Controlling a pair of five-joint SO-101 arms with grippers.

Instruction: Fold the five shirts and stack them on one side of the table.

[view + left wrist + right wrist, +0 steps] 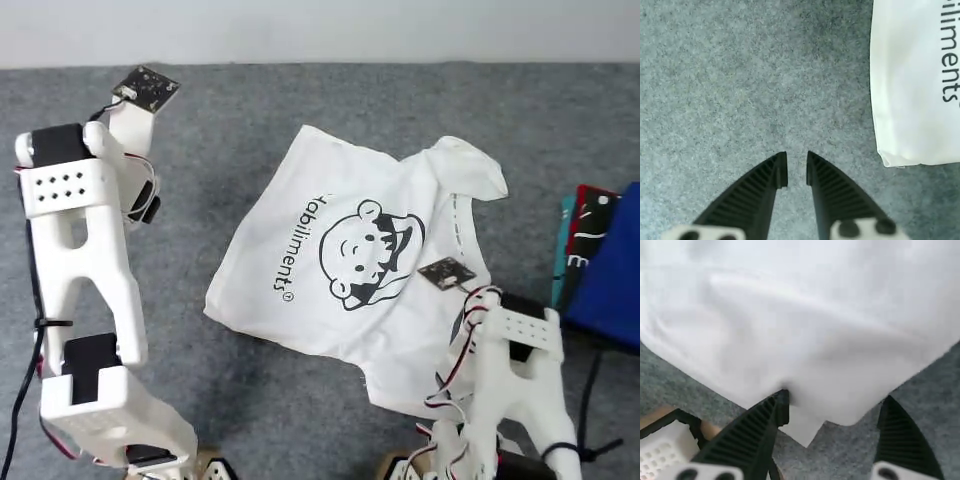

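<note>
A white shirt (350, 260) with a black cartoon figure and black lettering is lying in the middle of the grey, carpet-like counter (250, 120). It is sitting askew to the counter's edges. The cloth is spreading fairly flat on its left side and bunching up at its far right corner.

At the counter's right edge a pile of other shirts is resting well apart from the white one. A blue shirt (610, 270) is lying on top. A red and black shirt (590, 225) and a teal shirt (562, 250) are peeking out beside it.

The left arm (85, 270) is standing along the left side of the counter, clear of the white shirt. In its wrist view, the left pincer (796, 167) is hanging over bare counter with its fingers only slightly parted and nothing between them. A corner of the white shirt is lying near it, not touching.

The right arm (510, 370) is standing at the near right, with its wrist over the near right part of the white shirt. The right pincer (835, 407) is gaping wide and holding nothing. The shirt's near edge is lying just ahead of its fingertips, and a flap of cloth is reaching into the gap. One fingertip is sitting right at the hem; whether it is touching the hem cannot be told.
</note>
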